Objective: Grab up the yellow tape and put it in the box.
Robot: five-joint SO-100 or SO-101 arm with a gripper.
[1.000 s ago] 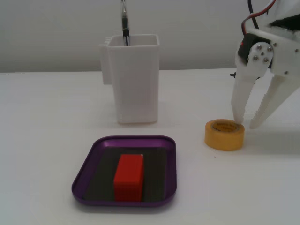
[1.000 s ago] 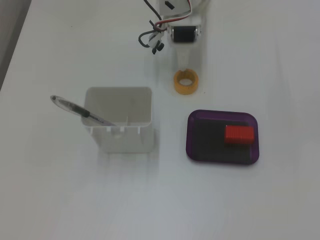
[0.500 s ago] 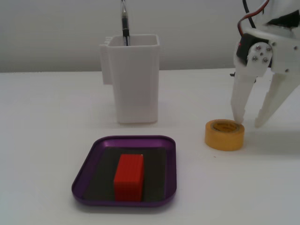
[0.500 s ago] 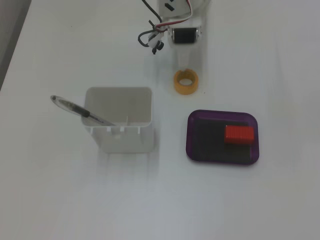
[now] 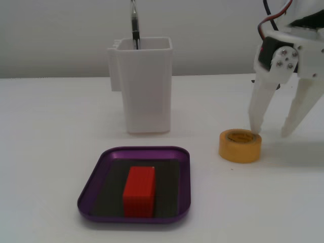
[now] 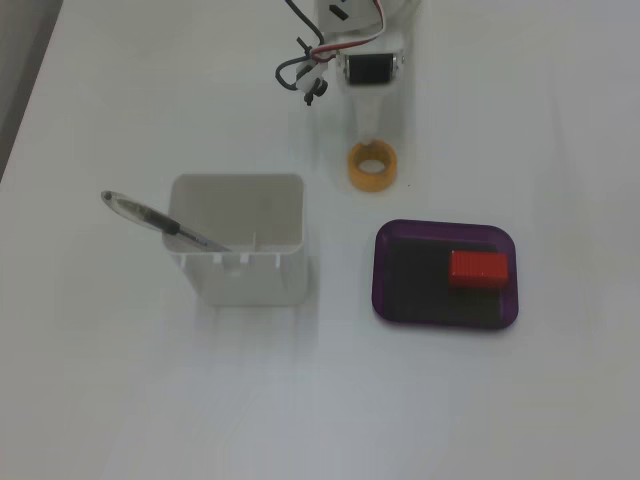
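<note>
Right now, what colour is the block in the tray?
Red, clearest in the fixed front view.

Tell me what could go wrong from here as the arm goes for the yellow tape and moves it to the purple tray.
The open gripper sits off-centre: one fingertip touches the yellow tape at its rim, the other stands clear beside it. Closing now may push the roll away rather than clamp it.

The red block already takes up a small part of the purple tray, so the tape could land on it or on the rim.

The white container with the pen stands near the path; a wide swing might clip it.
</note>
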